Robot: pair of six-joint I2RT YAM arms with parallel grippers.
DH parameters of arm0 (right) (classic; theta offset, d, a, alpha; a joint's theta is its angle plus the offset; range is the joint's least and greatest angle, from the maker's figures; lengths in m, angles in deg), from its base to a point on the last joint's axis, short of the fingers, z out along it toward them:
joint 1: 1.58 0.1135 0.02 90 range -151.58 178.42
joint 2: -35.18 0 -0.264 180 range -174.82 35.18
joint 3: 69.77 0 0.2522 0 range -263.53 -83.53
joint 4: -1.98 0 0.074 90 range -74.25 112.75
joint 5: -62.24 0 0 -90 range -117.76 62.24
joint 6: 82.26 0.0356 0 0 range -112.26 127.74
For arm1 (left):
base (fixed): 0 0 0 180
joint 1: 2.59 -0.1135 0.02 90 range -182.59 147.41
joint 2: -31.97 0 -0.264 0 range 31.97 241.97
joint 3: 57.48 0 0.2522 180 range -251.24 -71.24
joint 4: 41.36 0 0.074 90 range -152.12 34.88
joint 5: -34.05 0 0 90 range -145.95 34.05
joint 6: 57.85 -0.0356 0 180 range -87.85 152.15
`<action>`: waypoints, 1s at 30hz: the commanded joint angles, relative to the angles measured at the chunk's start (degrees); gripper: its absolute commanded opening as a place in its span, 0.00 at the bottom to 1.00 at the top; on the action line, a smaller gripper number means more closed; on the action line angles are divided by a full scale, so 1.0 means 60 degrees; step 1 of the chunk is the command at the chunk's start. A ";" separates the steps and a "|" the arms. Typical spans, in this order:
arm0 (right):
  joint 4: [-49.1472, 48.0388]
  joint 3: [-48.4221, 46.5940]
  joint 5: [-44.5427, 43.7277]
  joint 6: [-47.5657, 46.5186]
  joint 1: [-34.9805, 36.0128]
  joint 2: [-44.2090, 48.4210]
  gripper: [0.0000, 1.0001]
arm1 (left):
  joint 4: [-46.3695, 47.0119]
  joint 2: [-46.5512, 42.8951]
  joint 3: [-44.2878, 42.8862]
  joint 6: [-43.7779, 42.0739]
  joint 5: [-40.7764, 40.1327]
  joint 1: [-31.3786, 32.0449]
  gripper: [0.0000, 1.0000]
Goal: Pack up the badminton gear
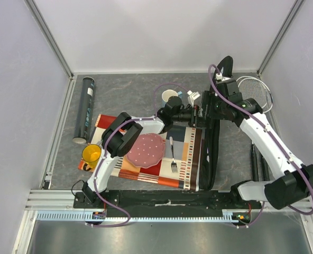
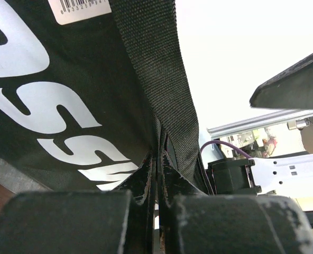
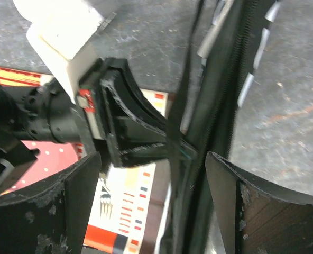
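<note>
Pinches the webbing edge of the racket bag (image 2: 93, 53) in the tightly closed left end effector (image 2: 157, 159), centre right of the overhead frame, probably holding its mouth up for the rackets (image 1: 258, 91), with the right end effector (image 3: 154, 180) gaping wide astride the zipper edge, gripping nothing.

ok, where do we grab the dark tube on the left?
Mid-body from straight above, jaws across its width: the tube lies flat, long axis near-to-far, round sides exposed. Stay off its near end, close to the yellow mug.
</note>
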State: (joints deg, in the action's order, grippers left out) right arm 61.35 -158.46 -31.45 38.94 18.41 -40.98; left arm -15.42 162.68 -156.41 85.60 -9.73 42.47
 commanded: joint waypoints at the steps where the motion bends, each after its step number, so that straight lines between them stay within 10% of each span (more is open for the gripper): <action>1: 0.1158 -0.0285 -0.1943 -0.0410 -0.0195 0.0725 0.88 | 0.0766 -0.0106 0.0102 0.0393 0.0266 -0.0112 0.02; 7: -0.0084 0.1092 -0.0196 -0.0905 -0.1632 0.1254 0.59 | 0.0765 -0.0092 0.0073 0.0436 0.0251 -0.0112 0.02; 16: -0.1536 0.2586 0.0190 -0.1289 -0.1544 0.0565 0.58 | 0.0736 -0.0150 0.0088 0.0423 0.0281 -0.0112 0.02; 23: -0.1757 0.2544 -0.0733 -0.1391 -0.1530 0.0534 0.03 | -0.0109 -0.0369 0.0102 0.0000 0.0238 -0.0127 0.02; 25: -0.1698 0.2354 -0.0924 -0.1465 -0.1544 0.0696 0.00 | -0.1455 -0.0939 0.0248 -0.0922 -0.0143 -0.0112 0.13; 28: -0.1289 0.2090 -0.1070 -0.1538 -0.1544 0.0813 0.00 | -0.3945 -0.1701 0.0059 -0.2167 -0.0919 -0.0127 0.70; 30: -0.1287 0.2133 -0.1027 -0.1553 -0.1544 0.0930 0.00 | -0.4666 -0.2314 0.0174 -0.2855 -0.1284 -0.0127 0.77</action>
State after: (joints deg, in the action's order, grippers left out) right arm 54.22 -142.49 -35.14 30.57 9.16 -38.12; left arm -29.17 158.46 -155.44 79.81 -12.46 41.88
